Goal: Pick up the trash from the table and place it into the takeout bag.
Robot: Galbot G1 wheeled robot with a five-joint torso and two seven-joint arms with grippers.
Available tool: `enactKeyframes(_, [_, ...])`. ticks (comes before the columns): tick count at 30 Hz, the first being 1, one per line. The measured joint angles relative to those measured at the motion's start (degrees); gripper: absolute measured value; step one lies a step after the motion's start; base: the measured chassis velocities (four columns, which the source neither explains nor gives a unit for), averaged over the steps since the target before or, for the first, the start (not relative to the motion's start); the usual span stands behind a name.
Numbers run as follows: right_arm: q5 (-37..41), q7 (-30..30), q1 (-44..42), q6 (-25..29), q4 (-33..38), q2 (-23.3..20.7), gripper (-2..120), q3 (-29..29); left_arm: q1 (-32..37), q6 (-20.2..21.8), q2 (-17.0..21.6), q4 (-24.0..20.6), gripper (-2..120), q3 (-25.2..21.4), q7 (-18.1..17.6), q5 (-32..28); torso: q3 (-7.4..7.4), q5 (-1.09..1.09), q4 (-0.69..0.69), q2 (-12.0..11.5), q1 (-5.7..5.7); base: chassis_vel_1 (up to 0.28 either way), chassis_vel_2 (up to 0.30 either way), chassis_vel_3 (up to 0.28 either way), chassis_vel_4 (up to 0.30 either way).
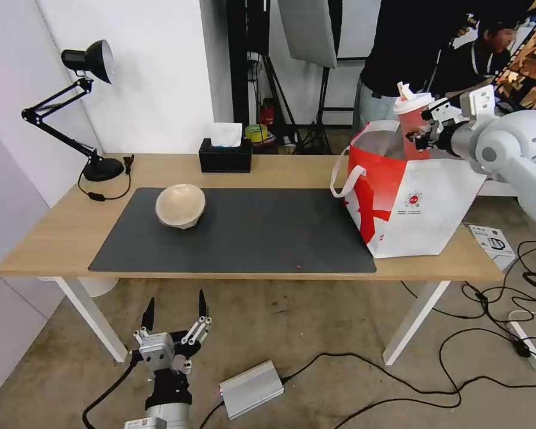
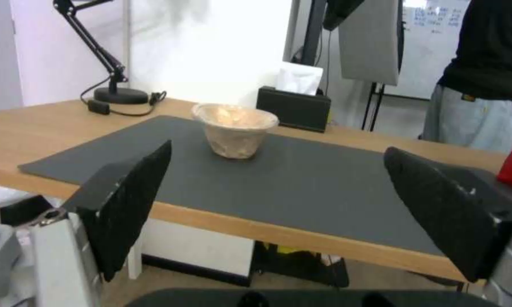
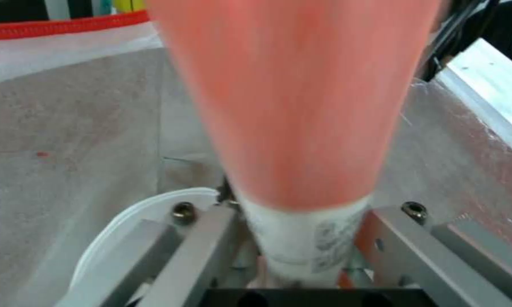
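My right gripper [image 1: 424, 132] is shut on the red drink cup [image 1: 412, 126] with its white lid, holding it upright over the open takeout bag [image 1: 426, 205] at the table's right end. In the right wrist view the cup [image 3: 290, 102] hangs above the bag's foil lining [image 3: 68, 128], and a white round rim [image 3: 117, 226] lies on the bag's floor. The beige paper bowl [image 1: 180, 205] rests upright on the dark grey mat [image 1: 250, 238], left of centre. My left gripper [image 1: 174, 313] stands open, low in front of the table's edge, facing the bowl [image 2: 235, 130] from well short of it.
A black tissue box [image 1: 224, 156] and a black desk lamp [image 1: 92, 113] stand along the table's [image 1: 59, 232] far side. On the floor lie a silver box [image 1: 251, 388] and cables [image 1: 488, 333]. A person stands behind the bag.
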Motion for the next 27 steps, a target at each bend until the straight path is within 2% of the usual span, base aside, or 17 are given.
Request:
enactKeyframes(4, [0.03, 0.01, -0.26, 0.01, 0.46, -0.64, 39, 0.05, 0.13, 0.08, -0.12, -0.19, 100, 0.15, 0.0, 0.02, 0.0, 0.0, 0.0, 0.0, 0.0, 0.0, 0.0, 0.0, 0.0])
enactKeyframes(5, [0.03, 0.01, -0.26, 0.01, 0.46, -0.64, 39, 0.05, 0.13, 0.08, -0.12, -0.19, 100, 0.15, 0.0, 0.02, 0.0, 0.0, 0.0, 0.0, 0.0, 0.0, 0.0, 0.0, 0.0])
enactKeyframes(8, [0.03, -0.08, -0.29, 0.01, 0.57, -0.95, 51, -0.02, 0.19, 0.09, -0.11, -0.24, 100, 0.22, 0.0, 0.06, 0.0, 0.0, 0.0, 0.0, 0.0, 0.0, 0.0, 0.0, 0.0])
enactKeyframes(9, [0.03, -0.08, -0.29, 0.01, 0.57, -0.95, 51, -0.02, 0.19, 0.09, -0.11, -0.24, 100, 0.22, 0.0, 0.06, 0.0, 0.0, 0.0, 0.0, 0.0, 0.0, 0.0, 0.0, 0.0])
enactKeyframes(13, [0.03, -0.51, -0.45, 0.02, 1.35, -1.67, 70, -0.53, -0.49, 0.29, -0.28, -0.53, 100, -0.25, -0.01, -0.18, 0.0, 0.0, 0.0, 0.0, 0.0, 0.0, 0.0, 0.0, 0.0])
enactKeyframes(14, [0.03, -0.51, -0.45, 0.02, 1.35, -1.67, 70, -0.53, -0.49, 0.29, -0.28, -0.53, 100, -0.25, -0.01, -0.18, 0.0, 0.0, 0.0, 0.0, 0.0, 0.0, 0.0, 0.0, 0.0])
enactKeyframes(16, [-0.11, -0.86, -0.98, 0.02, 1.69, -1.96, 80, -0.61, -0.83, 0.93, -0.16, -1.01, 100, -0.56, -0.06, -0.68, 0.0, 0.0, 0.0, 0.0, 0.0, 0.0, 0.0, 0.0, 0.0])
enactKeyframes(17, [-0.11, -0.86, -0.98, 0.02, 1.69, -1.96, 80, -0.61, -0.83, 0.93, -0.16, -1.01, 100, -0.56, -0.06, -0.68, 0.0, 0.0, 0.0, 0.0, 0.0, 0.0, 0.0, 0.0, 0.0])
enactKeyframes(20, [-0.46, -1.21, -1.24, 0.02, 1.7, -2.14, 95, -0.61, -0.62, 1.06, -0.05, -1.06, 100, -0.58, -0.06, -0.78, 0.0, 0.01, 0.0, 0.0, 0.0, 0.0, 0.0, 0.0, 0.0])
enactKeyframes(27, [-0.55, -1.46, -0.47, 0.02, 1.43, -2.21, 100, -0.73, -0.37, 1.04, -0.5, -1.1, 100, -0.42, -0.07, -0.58, 0.0, 0.0, 0.0, 0.0, 0.0, 0.0, 0.0, 0.0, 0.0])
